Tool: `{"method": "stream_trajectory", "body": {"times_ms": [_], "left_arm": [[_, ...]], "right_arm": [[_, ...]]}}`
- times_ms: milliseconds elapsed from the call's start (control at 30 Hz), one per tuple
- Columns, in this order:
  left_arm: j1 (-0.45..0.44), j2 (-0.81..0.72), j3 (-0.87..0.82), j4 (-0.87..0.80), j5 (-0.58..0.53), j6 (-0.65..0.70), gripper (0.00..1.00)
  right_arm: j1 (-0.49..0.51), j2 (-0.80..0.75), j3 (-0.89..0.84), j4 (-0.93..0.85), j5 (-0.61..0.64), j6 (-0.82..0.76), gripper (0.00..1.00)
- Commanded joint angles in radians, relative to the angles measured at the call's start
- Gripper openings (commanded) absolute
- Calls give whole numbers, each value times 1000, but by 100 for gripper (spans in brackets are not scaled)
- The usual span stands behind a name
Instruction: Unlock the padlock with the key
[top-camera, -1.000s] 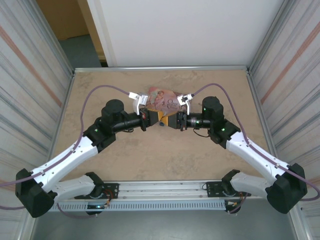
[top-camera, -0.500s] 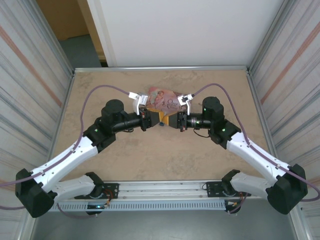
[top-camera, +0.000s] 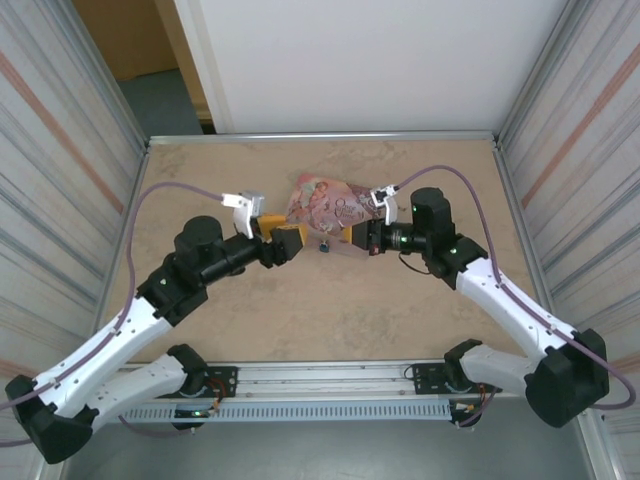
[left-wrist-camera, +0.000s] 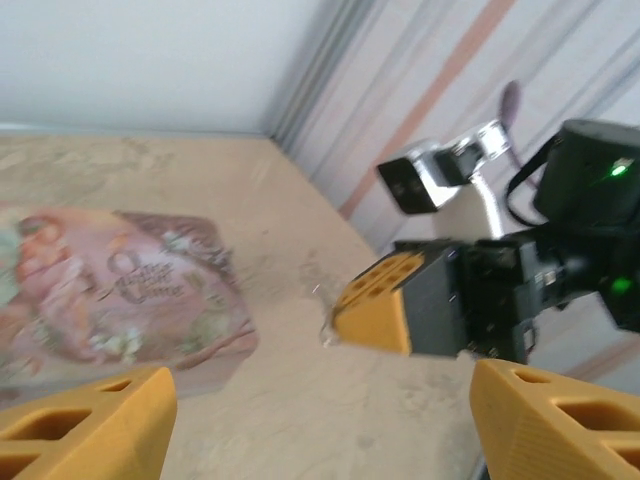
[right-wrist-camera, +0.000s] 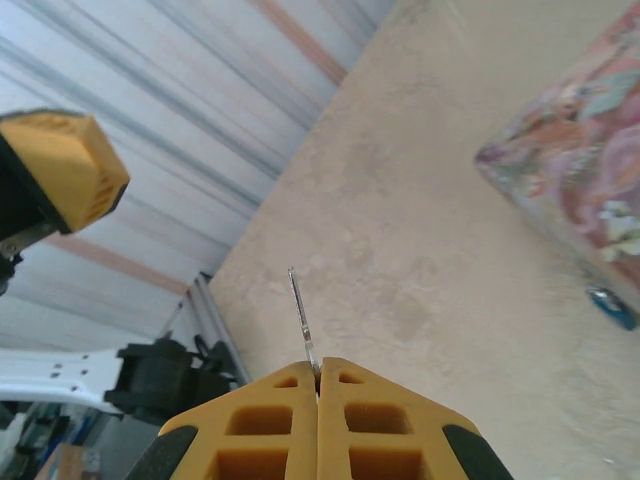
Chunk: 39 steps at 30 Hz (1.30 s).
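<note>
The tiny blue padlock (top-camera: 324, 245) lies on the table just in front of the pink tin, between the two grippers and touched by neither. In the right wrist view the padlock (right-wrist-camera: 610, 305) rests at the tin's edge. My right gripper (top-camera: 350, 236) is shut on the thin silvery key (right-wrist-camera: 300, 315), whose blade sticks out past the fingertips of the right gripper (right-wrist-camera: 318, 368) toward the left arm. My left gripper (top-camera: 297, 238) stands open and holds nothing, left of the padlock. Seen from the left wrist, the left gripper (left-wrist-camera: 320, 430) faces the right gripper (left-wrist-camera: 375, 310).
The pink illustrated tin (top-camera: 325, 200) lies flat at the back middle of the table; the tin (left-wrist-camera: 110, 290) also shows left in the left wrist view. Ribbed metal walls (top-camera: 80, 200) close both sides, and bare tabletop (top-camera: 320, 320) spreads in front of the grippers.
The left gripper opened and drew back to the left. The padlock, earlier below the meeting grippers, still lies free on the table. The right gripper pulled back slightly right with the key.
</note>
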Motion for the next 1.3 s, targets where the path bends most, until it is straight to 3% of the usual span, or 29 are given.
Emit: {"method": "stream_trajectory", "body": {"times_ms": [0, 133, 267, 533, 767, 1267], "left_arm": [[-3, -11, -86, -62, -127, -8, 80], [-1, 11, -158, -40, -174, -32, 85], [16, 61, -204, 20, -139, -58, 88], [206, 232, -330, 350, 150, -273, 91], [218, 420, -267, 430, 231, -249, 92], [266, 769, -93, 584, 313, -271, 91]], "right_arm": [[-33, 60, 9, -18, -21, -59, 0], [-83, 149, 6, 56, -54, -46, 0], [-113, 237, -10, 170, -80, -7, 0], [-135, 402, 1, 317, -97, 23, 0], [-149, 542, 29, 406, -124, 32, 0], [-137, 671, 63, 392, -106, 11, 0]]}}
